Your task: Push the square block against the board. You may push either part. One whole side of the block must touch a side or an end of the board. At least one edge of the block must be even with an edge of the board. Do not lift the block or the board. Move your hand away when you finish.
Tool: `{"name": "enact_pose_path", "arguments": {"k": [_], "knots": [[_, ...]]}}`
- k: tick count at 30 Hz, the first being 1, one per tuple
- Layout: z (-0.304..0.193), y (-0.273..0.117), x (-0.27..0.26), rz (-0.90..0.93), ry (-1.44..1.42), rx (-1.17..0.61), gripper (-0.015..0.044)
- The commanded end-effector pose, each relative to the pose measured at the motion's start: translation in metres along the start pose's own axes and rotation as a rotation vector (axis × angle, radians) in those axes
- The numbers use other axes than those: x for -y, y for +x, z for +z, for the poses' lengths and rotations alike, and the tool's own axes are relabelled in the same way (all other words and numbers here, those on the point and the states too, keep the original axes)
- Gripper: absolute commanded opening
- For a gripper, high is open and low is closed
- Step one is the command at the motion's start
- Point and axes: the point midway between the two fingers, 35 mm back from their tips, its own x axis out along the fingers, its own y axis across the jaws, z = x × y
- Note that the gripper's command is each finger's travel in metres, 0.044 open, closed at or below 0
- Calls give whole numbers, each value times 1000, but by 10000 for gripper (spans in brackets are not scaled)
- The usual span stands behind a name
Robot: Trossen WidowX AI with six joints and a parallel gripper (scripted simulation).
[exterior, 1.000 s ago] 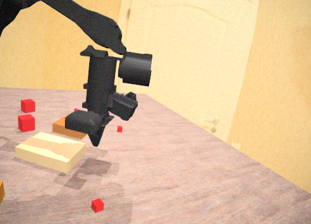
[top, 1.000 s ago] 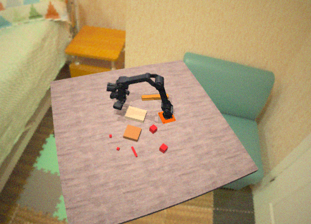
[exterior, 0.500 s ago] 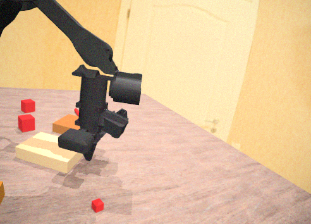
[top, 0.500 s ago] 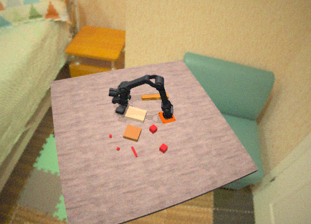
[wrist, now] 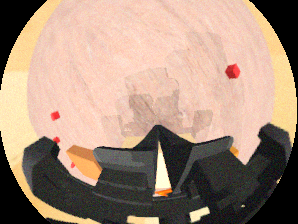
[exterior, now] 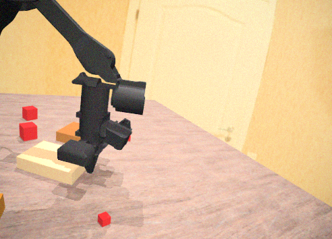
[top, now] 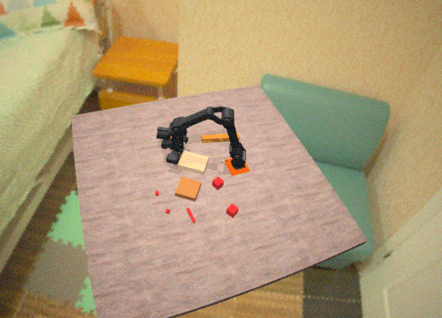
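The square block (top: pixel 188 189) (exterior: pixel 67 136) (wrist: pixel 85 161) is orange-brown and lies flat. The board (top: pixel 193 162) (exterior: pixel 44 169) is cream and rectangular. In the top view a strip of table shows between them, so they are apart. The block's right part is hidden behind my arm in the exterior view. My gripper (exterior: pixel 90 171) (wrist: pixel 158 131) is shut and empty, pointing down at the board's end away from the arm's base. Its tips overlap the board's end in the exterior view; touch and exact height cannot be told. The fingers hide most of the board in the wrist view.
An orange bar (top: pixel 213 138) lies behind the board. Red cubes (top: pixel 217 183) (top: pixel 232 210) lie to the block's right. Small red cubes (top: pixel 157 193) (top: pixel 168 211) and a red stick (top: pixel 190 215) lie to its left and front. Another small red cube (exterior: pixel 104 219) (wrist: pixel 232 71) lies beyond the gripper.
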Motion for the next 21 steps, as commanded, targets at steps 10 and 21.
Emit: {"name": "enact_pose_path", "arguments": {"k": [10,21], "knots": [[-16,1,1,-4,0,-1,0],[-14,0,0,-4,0,-1,0]]}}
